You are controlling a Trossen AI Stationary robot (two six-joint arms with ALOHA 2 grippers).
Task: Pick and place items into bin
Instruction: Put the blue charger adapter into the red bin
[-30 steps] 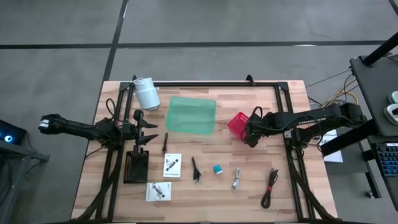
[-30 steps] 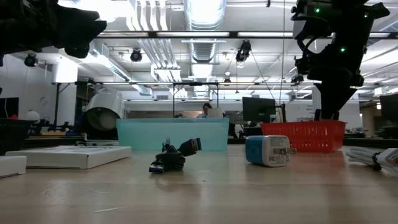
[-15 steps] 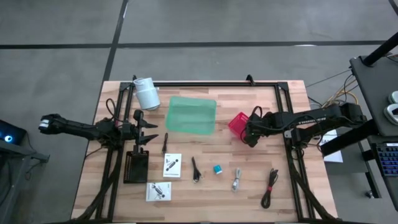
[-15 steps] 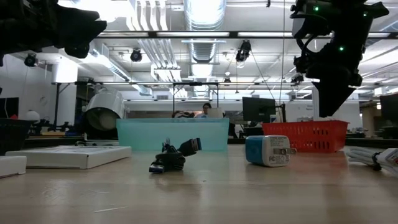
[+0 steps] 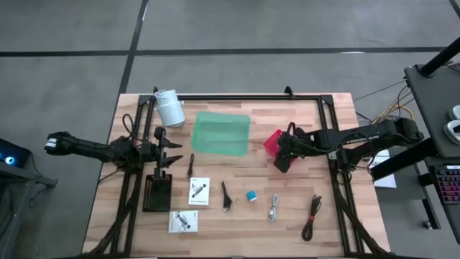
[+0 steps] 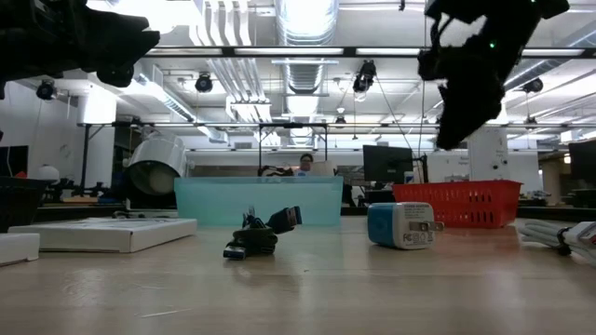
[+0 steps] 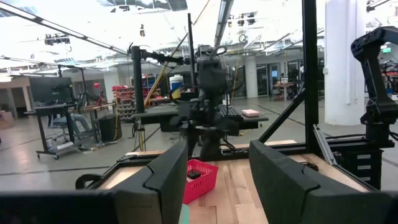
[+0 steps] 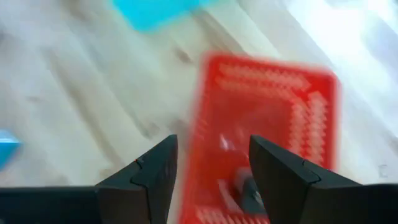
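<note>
The right gripper (image 5: 281,160), fingers apart and empty, hangs right of centre over the near edge of the red bin (image 5: 274,142), while the items, such as the blue and white charger, lie lower centre, so a low swing could knock the bin askew

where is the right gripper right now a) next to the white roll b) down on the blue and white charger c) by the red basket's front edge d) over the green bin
c, the high view shows the right gripper open and empty at the near edge of the red basket, apart from the other things.
</note>
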